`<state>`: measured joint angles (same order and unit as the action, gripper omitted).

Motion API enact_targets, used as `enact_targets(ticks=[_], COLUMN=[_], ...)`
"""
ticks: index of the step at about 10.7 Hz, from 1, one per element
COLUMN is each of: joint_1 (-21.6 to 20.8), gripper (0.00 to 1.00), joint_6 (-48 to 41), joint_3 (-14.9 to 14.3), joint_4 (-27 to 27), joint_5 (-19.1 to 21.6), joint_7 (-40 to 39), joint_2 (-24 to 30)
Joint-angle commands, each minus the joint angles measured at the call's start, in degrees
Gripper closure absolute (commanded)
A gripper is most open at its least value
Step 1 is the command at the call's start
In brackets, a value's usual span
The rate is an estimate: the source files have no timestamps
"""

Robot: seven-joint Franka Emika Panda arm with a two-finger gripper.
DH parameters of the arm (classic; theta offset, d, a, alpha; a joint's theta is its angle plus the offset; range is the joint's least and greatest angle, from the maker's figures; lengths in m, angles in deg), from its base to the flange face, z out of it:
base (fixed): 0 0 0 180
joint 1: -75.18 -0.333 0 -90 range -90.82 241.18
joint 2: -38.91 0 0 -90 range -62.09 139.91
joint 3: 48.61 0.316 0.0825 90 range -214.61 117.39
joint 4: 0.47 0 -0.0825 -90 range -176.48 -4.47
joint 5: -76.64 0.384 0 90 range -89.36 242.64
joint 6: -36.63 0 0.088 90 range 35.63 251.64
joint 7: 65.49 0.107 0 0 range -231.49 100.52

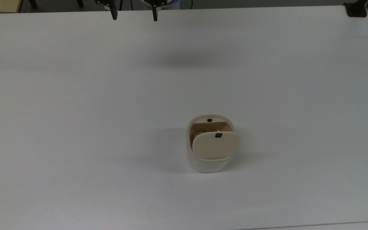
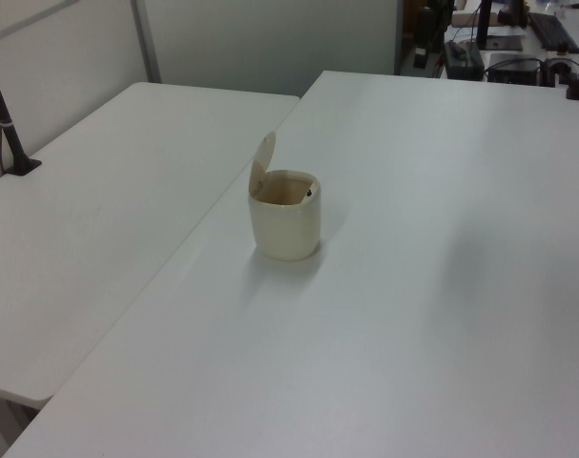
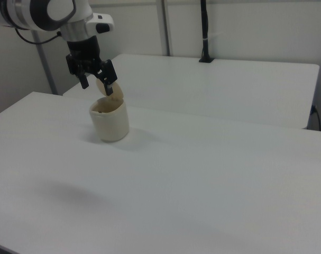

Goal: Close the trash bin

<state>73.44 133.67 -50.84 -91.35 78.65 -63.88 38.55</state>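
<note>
Gripper (image 1: 134, 16) hung spread and empty above the table's (image 1: 75, 95) far edge in the top view, well apart from the trash bin (image 1: 210, 159) (near mid-table, toward the near edge), whose lid (image 1: 215, 144) stood tilted up, so closing was not yet started.

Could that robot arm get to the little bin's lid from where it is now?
Probably yes. The gripper hangs open, far across the table from the trash bin, with bare tabletop between them. The lid stands raised and exposed.
</note>
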Motion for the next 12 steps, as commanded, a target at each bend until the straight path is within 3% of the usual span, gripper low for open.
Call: enact_targets(ticks=[1,9,10,12], joint_1=[-0.72,-2.38,-3.43,-5.8], gripper=[0.0,0.0,0.01,0.1], joint_6=[-1.5,0.69,3.48,9.64], joint_3=[-0.41,0.39,0.3,0.3], joint_4=[0.26,0.61,1.05,3.76], joint_5=[0.71,0.89,0.98,0.8], joint_7=[-1.0,0.05,1.54,13.0], joint_2=[0.01,-2.54,-3.33,-6.74])
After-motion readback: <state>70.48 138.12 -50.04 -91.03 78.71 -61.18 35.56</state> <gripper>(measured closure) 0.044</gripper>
